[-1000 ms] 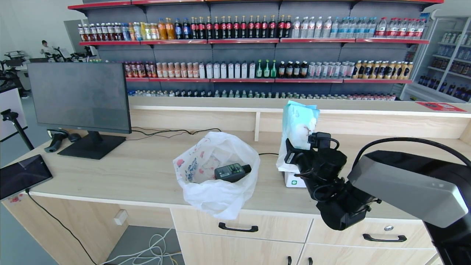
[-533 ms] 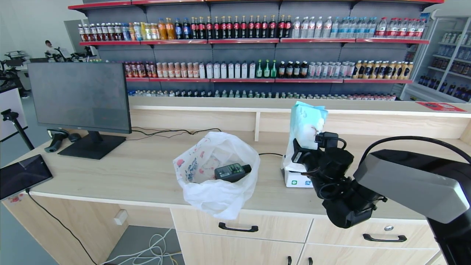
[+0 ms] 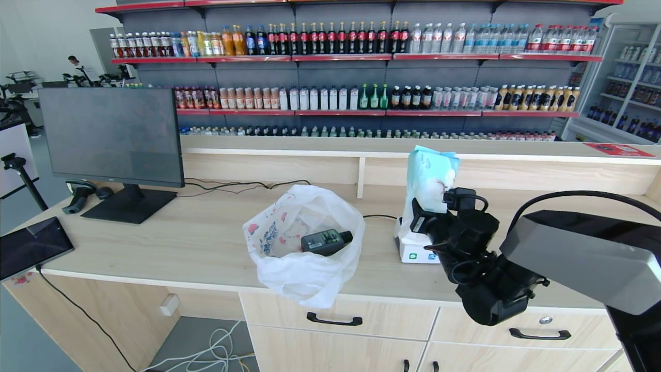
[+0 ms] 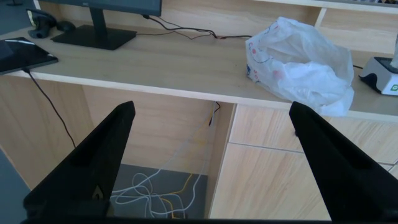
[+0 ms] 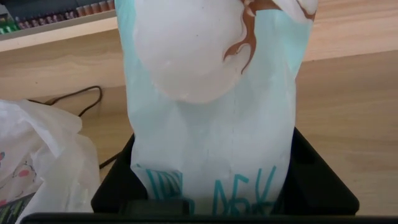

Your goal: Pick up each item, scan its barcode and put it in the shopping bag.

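A light blue and white packet (image 3: 431, 175) stands upright in my right gripper (image 3: 431, 207), which is shut on its lower part; the packet (image 5: 211, 112) sits between the black fingers (image 5: 323, 180). It hangs just above a small white scanner box (image 3: 414, 252) on the wooden counter. To the left of the scanner a white plastic shopping bag (image 3: 304, 268) lies open with a dark item (image 3: 326, 241) inside. My left gripper (image 4: 211, 115) is open and holds nothing, higher than the counter top near its front edge, with the bag (image 4: 298, 56) and scanner (image 4: 385, 74) beyond it.
A monitor (image 3: 111, 135) stands at the counter's left, with a handheld scanner (image 3: 77, 196) beside it and a tablet (image 3: 31, 245) at the left edge. Cables run behind the bag. A raised wooden ledge (image 3: 361, 155) backs the counter; drink shelves stand behind.
My right arm has carried the packet a little to the right, still over the white scanner box. The bag and its contents have not moved.
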Controlling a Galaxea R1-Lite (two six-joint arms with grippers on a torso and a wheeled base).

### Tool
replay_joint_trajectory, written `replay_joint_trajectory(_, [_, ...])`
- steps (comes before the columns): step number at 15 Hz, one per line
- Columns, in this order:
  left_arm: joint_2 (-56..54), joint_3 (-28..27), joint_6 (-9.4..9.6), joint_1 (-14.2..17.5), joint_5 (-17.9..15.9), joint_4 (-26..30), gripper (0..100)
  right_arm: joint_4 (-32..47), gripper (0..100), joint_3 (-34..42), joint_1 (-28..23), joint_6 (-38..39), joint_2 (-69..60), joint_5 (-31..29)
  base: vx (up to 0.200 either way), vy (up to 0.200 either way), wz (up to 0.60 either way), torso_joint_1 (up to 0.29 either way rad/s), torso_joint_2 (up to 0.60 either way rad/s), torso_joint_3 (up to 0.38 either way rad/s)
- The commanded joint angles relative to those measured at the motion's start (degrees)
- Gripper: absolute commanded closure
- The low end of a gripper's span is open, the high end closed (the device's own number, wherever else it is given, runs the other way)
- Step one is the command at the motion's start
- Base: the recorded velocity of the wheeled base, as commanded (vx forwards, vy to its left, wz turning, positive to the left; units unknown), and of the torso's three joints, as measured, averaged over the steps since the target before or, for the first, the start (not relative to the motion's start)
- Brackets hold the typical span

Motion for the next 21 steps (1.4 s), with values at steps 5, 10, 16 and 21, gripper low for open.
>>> replay_joint_trajectory(5, [0.00,0.00,0.05,0.01,0.01,-0.10,0,-0.09,100,6.15,9.22,0.10,-10.92,0.37,0.000,0.000,0.00,0.000,0.00,0.000])
replay_joint_trajectory(10, [0.00,0.00,-0.13,0.01,0.01,-0.02,0,-0.09,100,8.52,22.23,0.71,-15.41,0.37,0.000,0.000,0.00,0.000,0.00,0.000])
replay_joint_trajectory(16, [0.00,0.00,0.05,0.01,-0.07,0.07,0,-0.09,100,9.67,26.53,0.71,-17.78,0.37,-0.033,0.000,0.00,0.001,0.00,0.000])
replay_joint_trajectory(21, [0.00,0.00,0.05,0.01,-0.07,-0.02,0,-0.09,100,10.81,26.27,0.80,-18.75,0.37,-0.120,0.000,0.00,0.009,0.00,0.000])
